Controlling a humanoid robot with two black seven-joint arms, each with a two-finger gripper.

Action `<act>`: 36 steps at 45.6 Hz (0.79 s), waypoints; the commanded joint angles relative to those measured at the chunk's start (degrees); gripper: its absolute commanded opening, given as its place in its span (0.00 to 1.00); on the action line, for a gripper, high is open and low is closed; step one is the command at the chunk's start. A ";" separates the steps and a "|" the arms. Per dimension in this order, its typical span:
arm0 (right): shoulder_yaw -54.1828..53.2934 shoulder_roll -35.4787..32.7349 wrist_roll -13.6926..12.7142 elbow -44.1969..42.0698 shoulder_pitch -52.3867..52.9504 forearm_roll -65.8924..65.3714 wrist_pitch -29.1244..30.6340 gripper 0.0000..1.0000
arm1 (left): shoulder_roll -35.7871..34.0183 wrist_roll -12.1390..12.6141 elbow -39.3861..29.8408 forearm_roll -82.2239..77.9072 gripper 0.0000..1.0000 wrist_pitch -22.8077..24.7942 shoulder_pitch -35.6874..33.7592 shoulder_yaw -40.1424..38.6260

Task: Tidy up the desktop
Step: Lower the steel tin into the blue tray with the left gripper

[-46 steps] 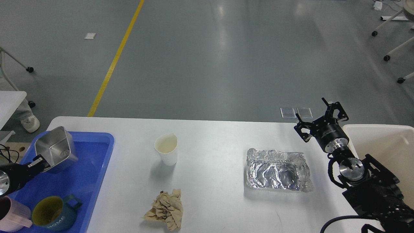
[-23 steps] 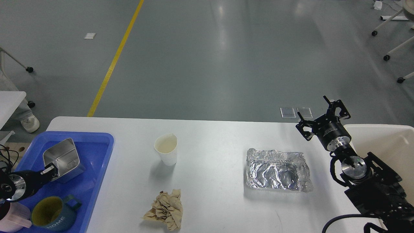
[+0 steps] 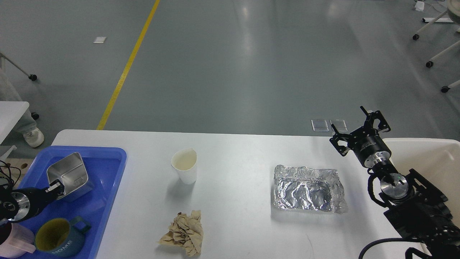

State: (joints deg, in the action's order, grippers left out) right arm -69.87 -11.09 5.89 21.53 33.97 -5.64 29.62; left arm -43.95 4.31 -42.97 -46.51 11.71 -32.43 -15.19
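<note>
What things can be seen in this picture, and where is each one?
desktop: 1, white, fills the lower half
blue tray: 1, on the left side of the desktop
steel container: 1, silver, tilted in the tray
mug: 1, dark teal, yellow inside, near end of the tray
pink cup: 1, bottom left corner
paper cup: 1, white, upright, centre left
crumpled paper: 1, tan, near edge
foil tray: 1, silver, centre right
bin: 1, cream, right edge
left gripper: at the steel container
right gripper: open, raised
</note>
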 commanded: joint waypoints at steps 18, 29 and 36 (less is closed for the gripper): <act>0.00 -0.07 0.00 0.00 -0.14 0.02 0.00 1.00 | 0.00 -0.09 0.00 -0.16 0.62 -0.02 -0.71 -0.11; 0.00 -0.07 0.00 0.09 0.04 0.02 0.00 1.00 | 0.00 -0.18 0.00 -0.08 0.76 -0.02 -0.80 -0.19; 0.00 -0.07 0.00 0.09 0.13 0.02 0.00 1.00 | -0.08 -0.18 0.00 0.36 0.84 -0.02 -0.80 -0.37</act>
State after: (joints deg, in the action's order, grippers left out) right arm -69.87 -11.16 5.89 21.62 34.01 -5.63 29.62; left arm -43.95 4.14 -42.97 -46.53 11.68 -33.22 -15.44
